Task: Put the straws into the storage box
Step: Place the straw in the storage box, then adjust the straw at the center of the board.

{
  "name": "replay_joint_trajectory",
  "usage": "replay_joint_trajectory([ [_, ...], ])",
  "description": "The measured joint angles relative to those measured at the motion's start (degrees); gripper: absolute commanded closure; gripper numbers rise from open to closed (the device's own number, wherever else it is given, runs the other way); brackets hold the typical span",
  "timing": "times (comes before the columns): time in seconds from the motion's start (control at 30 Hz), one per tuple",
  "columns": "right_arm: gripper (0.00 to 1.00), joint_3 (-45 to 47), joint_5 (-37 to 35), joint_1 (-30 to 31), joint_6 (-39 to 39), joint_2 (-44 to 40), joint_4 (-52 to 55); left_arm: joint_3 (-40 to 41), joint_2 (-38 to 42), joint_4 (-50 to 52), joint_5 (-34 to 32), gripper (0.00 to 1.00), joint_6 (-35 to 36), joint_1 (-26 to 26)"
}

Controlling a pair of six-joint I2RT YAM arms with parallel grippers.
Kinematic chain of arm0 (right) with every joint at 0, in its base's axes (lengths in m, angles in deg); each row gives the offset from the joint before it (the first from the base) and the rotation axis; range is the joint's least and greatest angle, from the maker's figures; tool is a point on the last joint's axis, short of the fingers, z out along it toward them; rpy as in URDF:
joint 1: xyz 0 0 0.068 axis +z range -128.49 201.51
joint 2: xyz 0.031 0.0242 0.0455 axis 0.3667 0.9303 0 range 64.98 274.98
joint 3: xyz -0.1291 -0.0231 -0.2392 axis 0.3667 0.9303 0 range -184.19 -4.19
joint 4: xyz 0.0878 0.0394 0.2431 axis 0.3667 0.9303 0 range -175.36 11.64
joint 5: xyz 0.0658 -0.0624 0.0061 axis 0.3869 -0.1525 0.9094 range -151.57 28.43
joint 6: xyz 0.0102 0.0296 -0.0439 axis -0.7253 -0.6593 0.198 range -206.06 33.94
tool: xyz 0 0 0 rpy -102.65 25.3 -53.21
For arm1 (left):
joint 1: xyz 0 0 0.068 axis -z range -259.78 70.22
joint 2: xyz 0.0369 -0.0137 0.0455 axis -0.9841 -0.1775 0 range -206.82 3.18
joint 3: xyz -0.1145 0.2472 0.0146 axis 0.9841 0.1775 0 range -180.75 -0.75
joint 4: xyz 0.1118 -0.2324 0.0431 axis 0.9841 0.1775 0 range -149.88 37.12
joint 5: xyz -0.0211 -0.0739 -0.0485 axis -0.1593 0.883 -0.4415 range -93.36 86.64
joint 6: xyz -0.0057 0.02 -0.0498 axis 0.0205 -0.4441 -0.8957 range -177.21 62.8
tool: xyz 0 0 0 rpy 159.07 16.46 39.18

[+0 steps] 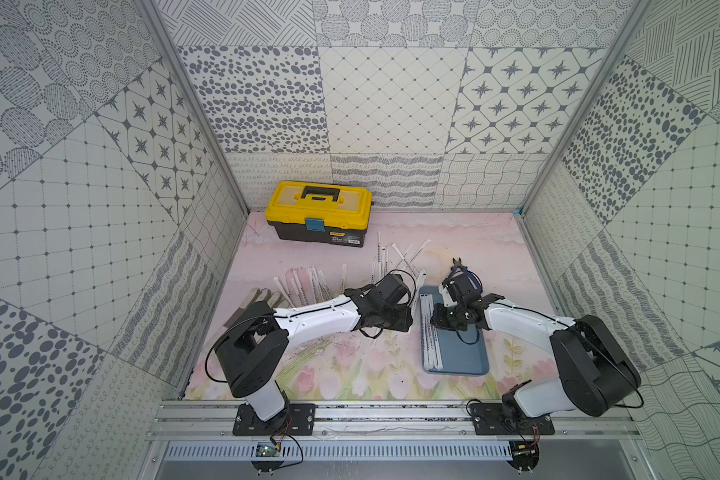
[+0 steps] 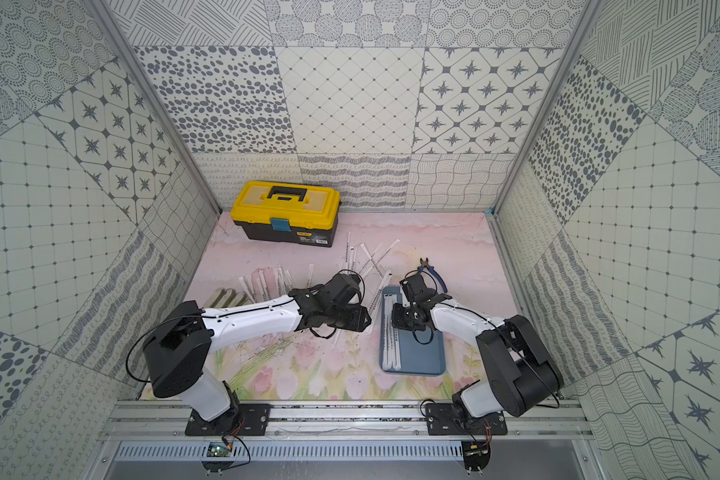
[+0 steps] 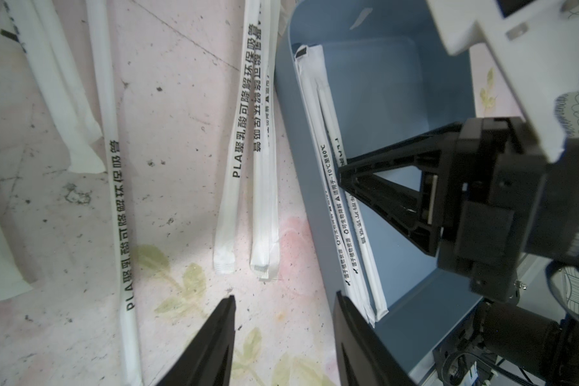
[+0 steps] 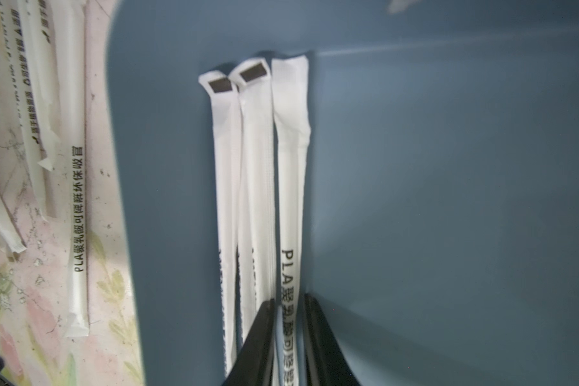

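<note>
Neatly lined up, three straws (image 4: 258, 167) in white paper wrappers lie side by side along the 9 o'clock wall of the storage box (image 1: 466, 353). This blue-grey tray sits at about 4 o'clock on the flowered mat (image 1: 350, 374), reading a top view with the robot bases at 6. The right gripper (image 4: 290, 299) hangs low over the tray, its jaws parted only a crack and straddling the third straw (image 4: 293, 167). In the right wrist view, slivers of blue show on either side of the wrapper, so the straw appears to rest on the tray floor rather than in a pinch. Packing them parallel against one wall looks meant to keep the bare floor toward 3 o'clock free for the many yet to be loaded. The left gripper (image 3: 284, 295) hovers just outside the tray's 9 o'clock rim, jaws moderately open and empty above the mat. It is near two wrapped straws (image 3: 239, 150) lying beside the rim, a likely next pick. Most of the job lies ahead: a fan of loose straws (image 1: 298, 284) at 10 o'clock and a crossed heap (image 1: 385, 259) at 12 to 1 o'clock. A yellow-lidded toolbox (image 1: 321, 212) at 11 o'clock and blue-handled pliers (image 1: 464, 270) at 2 o'clock have no part in it.
</note>
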Motion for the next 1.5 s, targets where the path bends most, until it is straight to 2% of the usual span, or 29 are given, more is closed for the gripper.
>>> replay_joint_trajectory([
  [0.1,0.67,-2.1,-2.1,3.0,-1.5,-3.2,5.5,0.0,1.9,0.5,-0.5,0.48,0.5,-0.9],
  [0.23,0.66,-11.0,-8.7,12.7,-7.5,-5.8,12.2,1.0,6.1,1.9,-2.9,0.47,1.8,-4.0],
  [0.37,0.65,-21.7,-15.3,19.5,-13.0,0.6,13.4,3.3,9.9,4.1,-6.0,0.45,2.6,-8.5],
  [0.53,0.59,-31.1,-20.3,20.9,-16.9,16.3,11.9,7.0,13.8,6.6,-8.1,0.46,3.3,-12.7],
  [0.73,0.63,-38.5,-22.9,22.0,-18.9,28.0,12.5,12.2,18.0,7.8,-8.4,0.46,3.3,-16.5],
  [0.97,0.7,-40.7,-23.0,22.4,-20.1,32.7,12.6,14.0,19.4,7.6,-7.9,0.46,3.3,-17.9],
  [1.17,0.89,-41.2,-23.6,22.6,-21.4,33.4,13.8,14.5,20.6,7.5,-7.3,0.46,3.5,-18.6],
  [1.3,0.95,-40.6,-24.0,22.6,-22.4,33.0,13.8,14.7,22.1,7.5,-7.3,0.46,3.8,-19.5],
  [1.5,0.93,-37.9,-21.7,22.8,-22.4,28.6,14.6,14.3,24.0,7.5,-7.3,0.46,4.6,-20.8],
])
